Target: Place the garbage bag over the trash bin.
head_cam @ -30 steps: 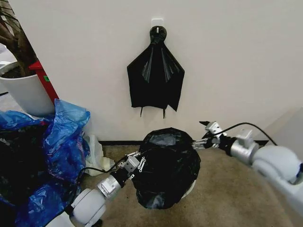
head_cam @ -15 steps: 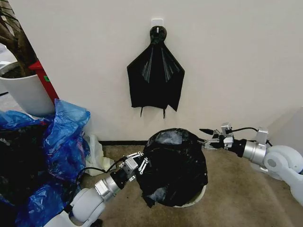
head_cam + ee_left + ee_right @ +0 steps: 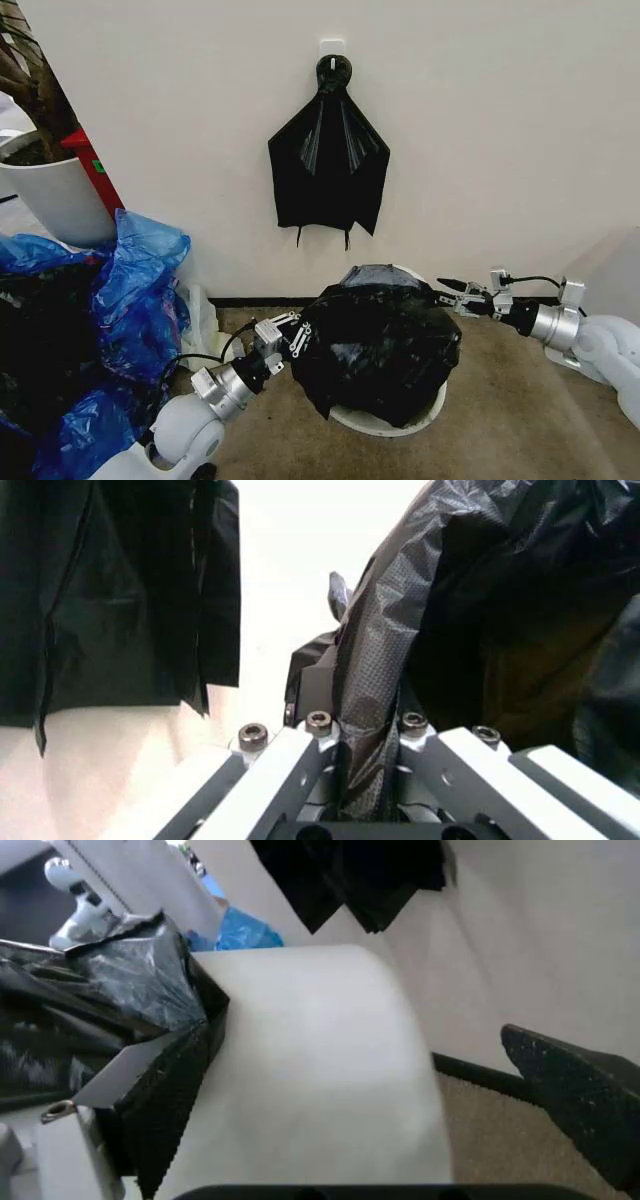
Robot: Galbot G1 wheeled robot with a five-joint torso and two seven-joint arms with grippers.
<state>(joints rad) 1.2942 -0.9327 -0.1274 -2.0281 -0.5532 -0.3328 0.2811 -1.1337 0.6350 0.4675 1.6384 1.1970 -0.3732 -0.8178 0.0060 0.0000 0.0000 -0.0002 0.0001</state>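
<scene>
A: Largest items first?
B: Wall (image 3: 500, 120), cream, at the back. Floor (image 3: 500, 420), tan carpet. Blue bags (image 3: 140, 300), heaped at the left on the floor. Plant pot (image 3: 50, 195), white, far left, behind the heap.

A: Task items?
B: Bag (image 3: 380, 345), black, glossy, wrinkled, draped over the top and front of the bin (image 3: 385, 422). The bin stands on the floor near the wall; a strip of its white rim shows below the bag's hem, and more of its white side shows at the back.

A: On the wall?
B: Black bundle (image 3: 328, 165), fan-shaped, hung from a hook (image 3: 332, 47), two thin strings at its lower edge.

A: Grippers?
B: Left gripper (image 3: 290, 335), at the bag's left side; in the left wrist view its fingers (image 3: 316, 739) are narrow, pinching a fold of the bag between them. Right gripper (image 3: 452, 290), at the bag's upper right edge, just beside the bin's rim. In the right wrist view its fingers (image 3: 165, 1087) stand wide apart, one lying against the bag by the bin wall, the other out over the carpet.
</scene>
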